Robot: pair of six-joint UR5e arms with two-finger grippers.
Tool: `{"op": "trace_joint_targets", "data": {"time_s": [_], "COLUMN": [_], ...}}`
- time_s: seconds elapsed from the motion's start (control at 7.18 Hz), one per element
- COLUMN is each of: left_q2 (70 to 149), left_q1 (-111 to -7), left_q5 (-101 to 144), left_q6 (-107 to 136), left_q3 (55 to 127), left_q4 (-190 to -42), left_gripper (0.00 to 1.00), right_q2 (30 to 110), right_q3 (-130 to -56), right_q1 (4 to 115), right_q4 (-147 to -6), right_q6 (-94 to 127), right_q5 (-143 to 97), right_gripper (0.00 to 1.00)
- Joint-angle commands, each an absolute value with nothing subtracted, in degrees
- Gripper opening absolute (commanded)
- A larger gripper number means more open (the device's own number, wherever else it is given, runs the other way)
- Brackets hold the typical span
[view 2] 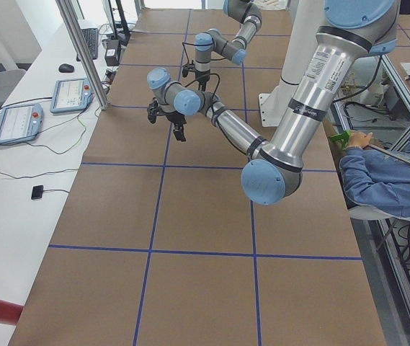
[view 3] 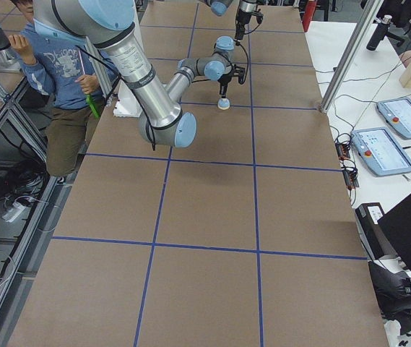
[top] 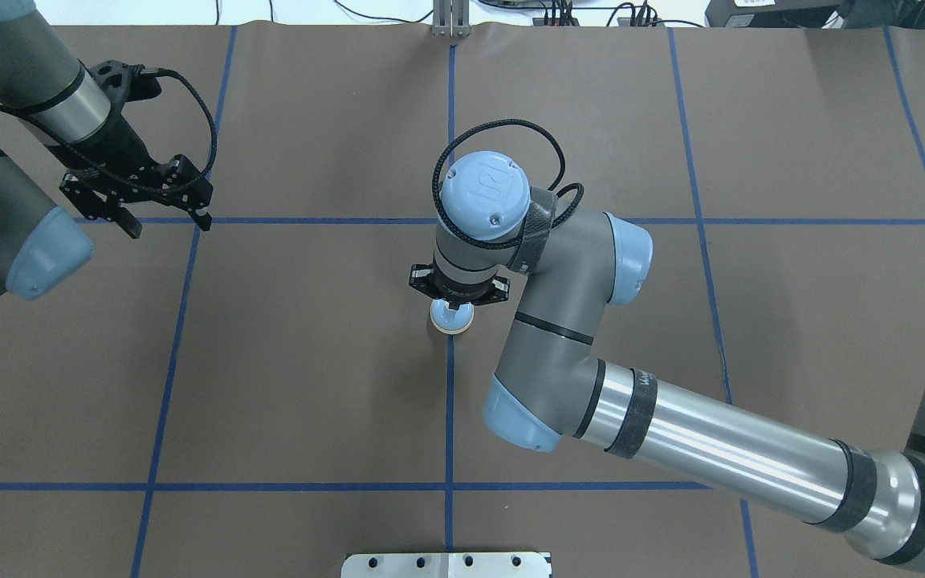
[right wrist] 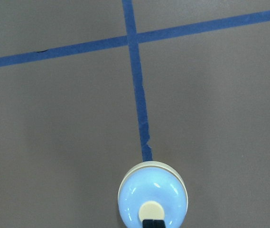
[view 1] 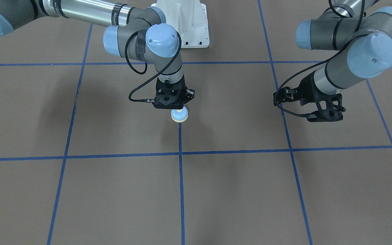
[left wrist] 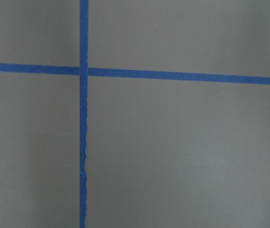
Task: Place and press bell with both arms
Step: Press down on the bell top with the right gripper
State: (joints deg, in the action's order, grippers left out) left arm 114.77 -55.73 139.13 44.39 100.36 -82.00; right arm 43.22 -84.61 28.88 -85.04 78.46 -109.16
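right gripper (top: 452, 307) is shut just above the bell's button; left gripper (top: 169, 227) hangs spread apart.

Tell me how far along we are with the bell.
Done: the bell is near the table's middle, on a blue tape line, directly under the right gripper. In hand: that gripper's tip is just above the cream button; whether it has pressed it yet, I cannot tell. Left: the left gripper, open, hangs far aside and has not yet touched the bell.
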Motion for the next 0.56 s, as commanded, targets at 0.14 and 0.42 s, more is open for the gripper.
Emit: {"op": "trace_joint_targets", "data": {"time_s": [0.14, 0.42], "left_q2": [114.7, 114.6], "left_q1": [-55.7, -55.5], "left_q5": [139.0, 139.0], "left_q6": [44.5, 44.8], "left_q3": [100.4, 100.5], "left_q4": [-82.0, -82.0], "left_gripper": [0.99, 0.99], "right_q2": [43.2, 43.0], "right_q3": [-80.9, -84.3], "right_q1": [28.9, 30.7], "right_q4": [-80.6, -81.6], "right_q6": [78.1, 78.3], "right_q5": [-109.4, -113.2], "right_gripper": [0.00, 0.00]}}
